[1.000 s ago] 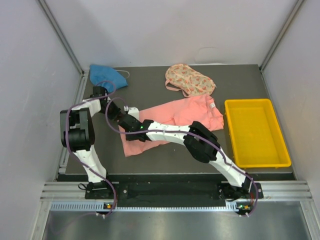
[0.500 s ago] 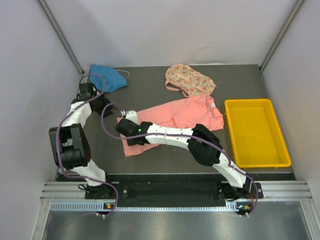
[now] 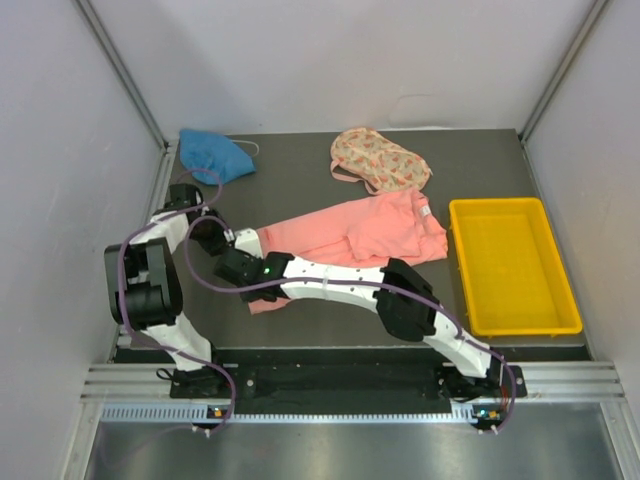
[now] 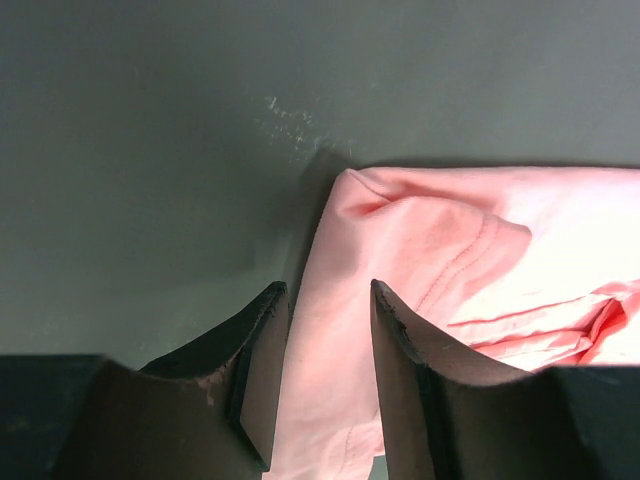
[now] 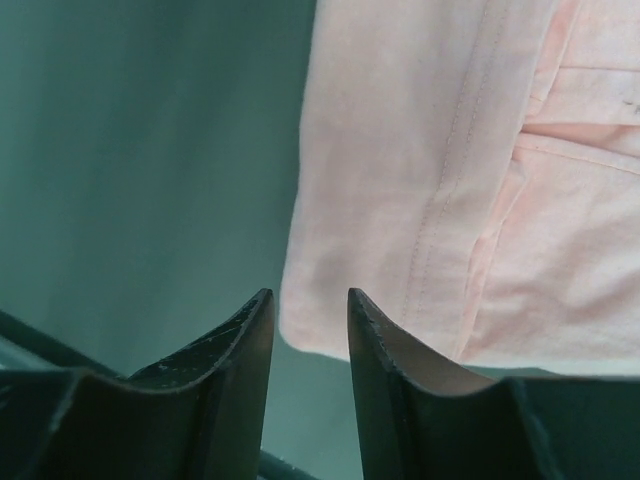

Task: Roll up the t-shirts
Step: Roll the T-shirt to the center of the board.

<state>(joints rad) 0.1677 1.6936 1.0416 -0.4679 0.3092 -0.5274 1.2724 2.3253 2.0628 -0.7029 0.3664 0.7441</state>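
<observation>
Pink t-shirt: the pink t-shirt point(image 3: 370, 228) lies flat in the middle of the worktop point(image 3: 300, 190). Its long axis runs from a near-left end to a far-right end just beside the yellow tray point(image 3: 500, 204). The white neck label point(image 3: 424, 211) is at the far-right end.
Other t-shirts: the blue t-shirt point(image 3: 212, 156) is bunched at the back left and the floral t-shirt point(image 3: 380, 160) at the back centre. Only the floral one is well apart from the arms, the blue one is close beside the left arm, and neither is rolled.
Left gripper: the left gripper point(image 4: 325, 290) has its fingers spread over the far corner of the shirt's left end. Pink cloth shows through the gap and nothing is pinched.
Right gripper: the right gripper point(image 5: 310, 295) is parted more narrowly over the near corner of the same end. The shirt's edge shows in the gap, and no grip is visible.
Key relation: both grippers sit at the short left end, and the whole shirt stretches away from them to the right and back.
Step, judged: the grippers are placed to start the roll from this end.
Next move needs: both corners caught evenly, then turned along the long axis toward the tray.
Risk: an uneven catch would skew the roll.
</observation>
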